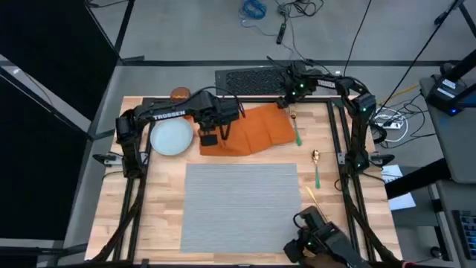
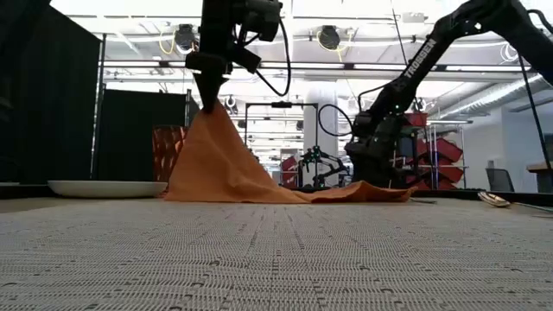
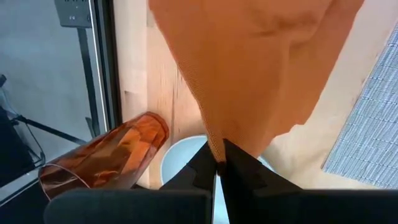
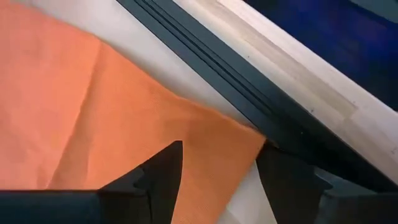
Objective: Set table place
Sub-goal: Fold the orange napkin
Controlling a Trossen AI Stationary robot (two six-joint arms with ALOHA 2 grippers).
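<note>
The orange napkin (image 1: 256,130) lies on the table (image 1: 163,193) beyond the grey placemat (image 1: 242,205). Its left part is pulled up into a peak (image 2: 212,121), and its right part rests flat. My left gripper (image 1: 210,138) is shut on that peak. My right gripper (image 1: 286,100) is open and low over the napkin's far right corner (image 4: 245,140), one finger on each side of it. The pale-blue plate (image 1: 171,138) sits left of the napkin. The orange tumbler (image 1: 180,94) stands behind the plate. Green-handled cutlery (image 1: 316,171) lies right of the placemat. My left gripper pinches a bunched bit of the napkin's left part (image 3: 216,149) between its two fingertips (image 3: 239,165), coming from above and pointing down. That part hangs lifted as a tent, while the napkin's lower edge and right side (image 2: 346,195) stay on the table. Whether my right gripper touches the napkin cannot be told.
A black keyboard-like block (image 1: 249,78) lies at the table's far edge. A dark device (image 1: 320,238) sits at the near right corner. The table's black frame rail (image 4: 249,93) runs right beside my right gripper.
</note>
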